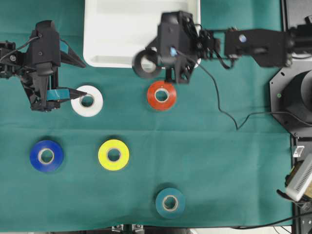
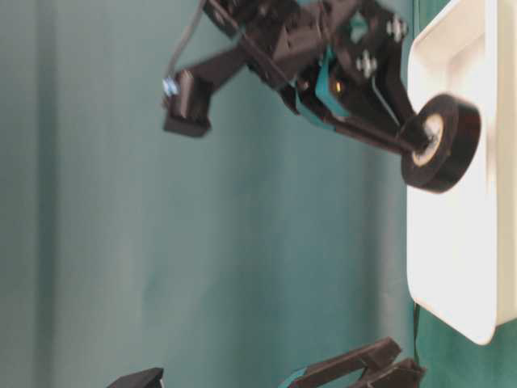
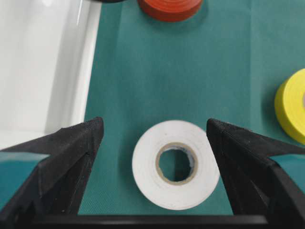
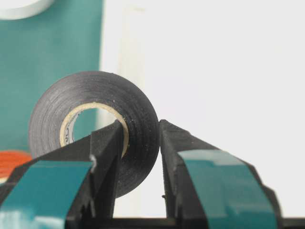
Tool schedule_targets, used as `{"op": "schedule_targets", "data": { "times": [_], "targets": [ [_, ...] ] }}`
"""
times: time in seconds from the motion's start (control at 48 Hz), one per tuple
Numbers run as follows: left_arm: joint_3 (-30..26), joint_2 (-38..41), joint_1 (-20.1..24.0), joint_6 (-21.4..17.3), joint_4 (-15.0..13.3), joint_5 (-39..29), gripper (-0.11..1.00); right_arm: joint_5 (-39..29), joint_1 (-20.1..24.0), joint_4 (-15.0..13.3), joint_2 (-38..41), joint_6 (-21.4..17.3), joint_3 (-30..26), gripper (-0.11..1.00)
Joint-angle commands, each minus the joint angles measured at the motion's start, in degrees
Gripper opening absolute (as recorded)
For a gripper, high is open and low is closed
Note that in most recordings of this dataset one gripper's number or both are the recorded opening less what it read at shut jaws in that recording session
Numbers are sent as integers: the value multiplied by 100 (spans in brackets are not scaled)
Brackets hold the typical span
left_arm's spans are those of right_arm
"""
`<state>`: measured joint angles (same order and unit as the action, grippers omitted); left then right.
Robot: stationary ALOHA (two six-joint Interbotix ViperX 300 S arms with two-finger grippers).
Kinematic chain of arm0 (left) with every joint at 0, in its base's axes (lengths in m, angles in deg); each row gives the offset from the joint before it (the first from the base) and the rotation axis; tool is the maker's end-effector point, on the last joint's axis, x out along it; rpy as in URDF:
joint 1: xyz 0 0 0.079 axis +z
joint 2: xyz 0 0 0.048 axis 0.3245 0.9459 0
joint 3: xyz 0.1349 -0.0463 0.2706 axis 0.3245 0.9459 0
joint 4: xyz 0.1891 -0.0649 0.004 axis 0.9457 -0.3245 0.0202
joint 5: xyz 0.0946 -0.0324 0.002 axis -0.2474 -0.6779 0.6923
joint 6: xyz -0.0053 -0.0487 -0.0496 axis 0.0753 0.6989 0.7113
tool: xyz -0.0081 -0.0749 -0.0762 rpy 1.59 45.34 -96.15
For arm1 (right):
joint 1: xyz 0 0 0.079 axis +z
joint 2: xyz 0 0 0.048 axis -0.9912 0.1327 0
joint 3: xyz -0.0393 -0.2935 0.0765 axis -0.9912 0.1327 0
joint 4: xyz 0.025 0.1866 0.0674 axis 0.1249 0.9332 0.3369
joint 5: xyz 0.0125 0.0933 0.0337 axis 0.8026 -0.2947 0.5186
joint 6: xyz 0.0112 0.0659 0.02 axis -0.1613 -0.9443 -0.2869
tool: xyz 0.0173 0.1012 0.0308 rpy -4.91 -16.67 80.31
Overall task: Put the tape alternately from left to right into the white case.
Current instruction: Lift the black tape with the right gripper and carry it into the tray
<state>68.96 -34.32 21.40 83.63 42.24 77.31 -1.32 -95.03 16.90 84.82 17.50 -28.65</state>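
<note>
Black roll: closest to my right wrist camera, the black tape (image 4: 102,129) is pinched through its wall, one finger inside the pale core and the other on the outer face.
Right gripper (image 1: 155,62): I read its fingers (image 4: 107,157) as clamped on the black tape, which is off the worktop at the near edge of the white case (image 1: 112,29), partly over the rim and partly over the green cloth.
Table-level view: the black roll hangs on the tip of the right fingers, in front of the case's rim; the arm is blurred.
Left gripper (image 1: 68,78): I see its fingers (image 3: 71,157) spread wide and holding nothing, one on each side of the white tape (image 3: 175,164) in the wrist view, not touching it.
White tape: flat on the cloth, just below the lower left corner of the case.
Red tape (image 1: 161,95): flat on the cloth, just below the right gripper and near the case's front rim.
Blue tape (image 1: 46,155): flat, lower left of the overhead view, well apart from the case.
Yellow tape (image 1: 113,154): flat, just right of the blue one.
Teal tape (image 1: 170,202): flat, nearest the bottom edge, apart from the others.
White case: at the top of the overhead view; the part of its floor I can see holds no roll, though the right gripper covers one corner.
Worktop (image 1: 234,175): covered in green cloth, with a black cable (image 1: 219,105) trailing across it from the right arm.
</note>
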Motion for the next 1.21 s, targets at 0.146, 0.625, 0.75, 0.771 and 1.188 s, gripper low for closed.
{"op": "schedule_targets", "data": {
  "times": [0.146,0.625,0.75,0.771,1.188],
  "targets": [
    [-62,-9,0,-9,-9,44,73,62,-598,-132,343,9,-501,22],
    [-62,-9,0,-9,-9,53,73,255,-1380,-387,791,9,-835,22],
    [-53,-9,0,0,-9,53,73,237,-1512,-457,870,9,-853,22],
    [-62,-9,0,-9,-9,53,73,237,-1521,-475,870,9,-853,22],
    [-62,-9,0,-9,-9,53,73,246,-1529,-475,879,-9,-853,33]
  ]
}}
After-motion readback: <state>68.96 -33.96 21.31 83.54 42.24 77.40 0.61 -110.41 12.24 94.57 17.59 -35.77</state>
